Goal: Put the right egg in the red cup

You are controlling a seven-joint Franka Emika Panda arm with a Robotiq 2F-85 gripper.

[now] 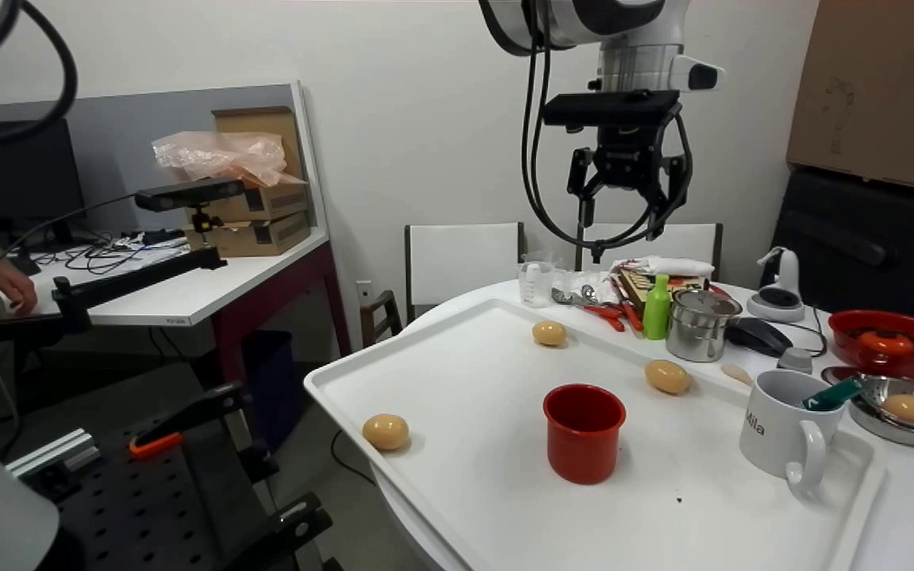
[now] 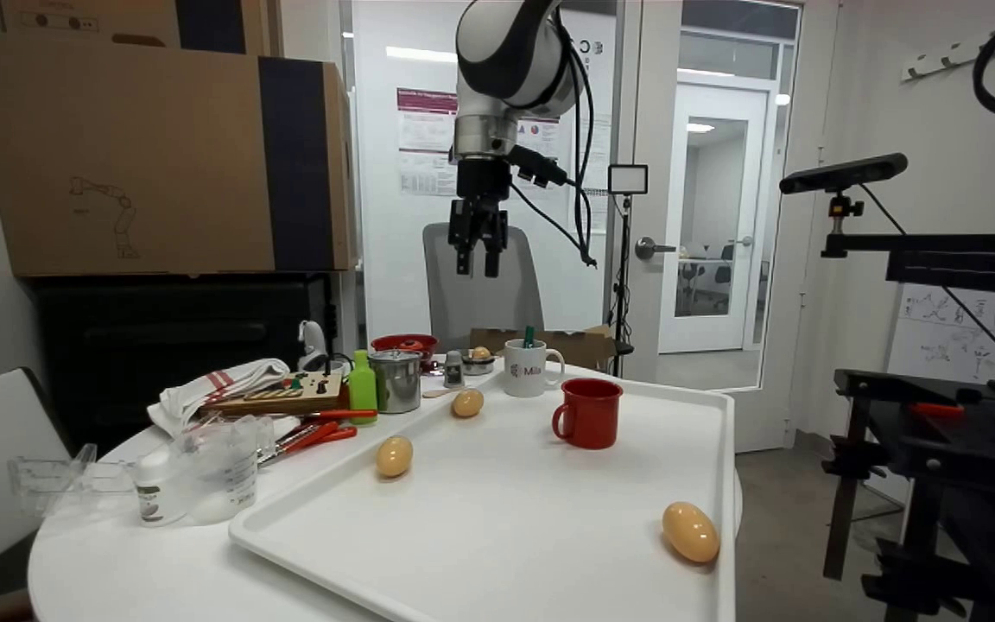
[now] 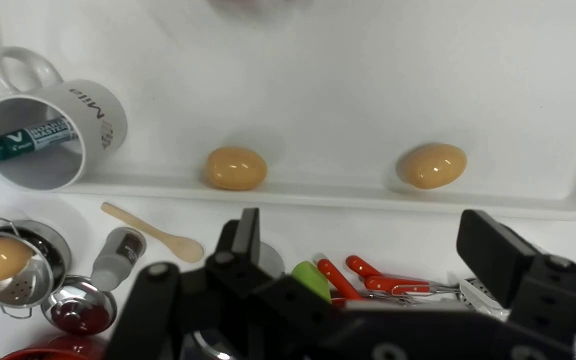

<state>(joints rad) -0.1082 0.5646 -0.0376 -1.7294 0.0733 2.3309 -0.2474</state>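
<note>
Three tan-brown eggs lie on the white tray: one beside the mug [image 1: 668,377] [image 2: 467,403] [image 3: 236,168], one along the same rim [image 1: 550,333] [image 2: 394,456] [image 3: 434,166], and one by the opposite edge [image 1: 385,432] [image 2: 690,532]. I cannot tell which is meant by the right egg. The red cup [image 1: 584,444] stands upright on the tray and shows its handle in an exterior view [image 2: 592,415]. In the wrist view only a blurred reddish patch shows at the top edge. My gripper [image 1: 622,220] [image 2: 478,262] is open, empty and high above the table; its fingers spread wide in the wrist view [image 3: 360,225].
A white mug [image 1: 782,428] with a green marker stands in the tray's corner. Beyond the tray's rim stand a green bottle [image 1: 657,309], a steel pot [image 1: 699,325], red-handled utensils [image 3: 340,280], a red bowl [image 1: 901,341] and a strainer holding another egg [image 3: 0,260].
</note>
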